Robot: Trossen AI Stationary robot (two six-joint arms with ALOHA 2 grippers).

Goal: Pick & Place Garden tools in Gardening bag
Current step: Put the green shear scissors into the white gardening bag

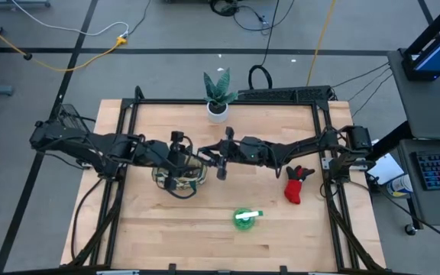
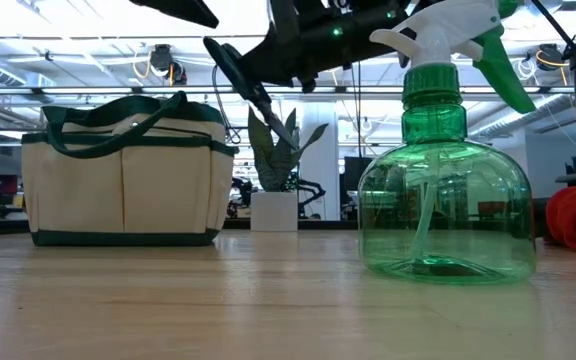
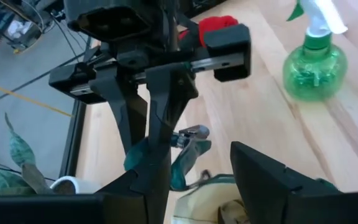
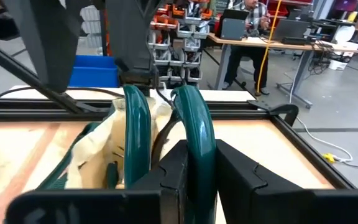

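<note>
Pale wooden table top (image 1: 166, 237) inside a black metal frame carries all items. Near its centre-left stands the cream canvas gardening bag with dark green trim (image 1: 180, 177), upright with its mouth open; in the low view it shows as a cream tote (image 2: 123, 175) with green loop handles.

Left gripper (image 1: 176, 162) hangs directly over the bag. Its fingers (image 3: 260, 180) stand apart, with nothing between them.

Right gripper (image 1: 221, 162) sits just beside the bag's right edge, above table level. Its fingers (image 4: 235, 180) are clamped on the teal-handled pruning shears (image 4: 194, 134), whose two curved handles rise between them. In the low view the shears (image 2: 248, 85) hang tilted in the air, to the right of the bag and above its top, blades angled down.

Green translucent spray bottle with a white trigger head (image 1: 244, 217) stands on the table toward the front, well apart from the bag. Red-and-black glove (image 1: 296, 185) lies near the right frame rail. Green plant in a white pot (image 1: 218, 95) stands at the rear edge.
</note>
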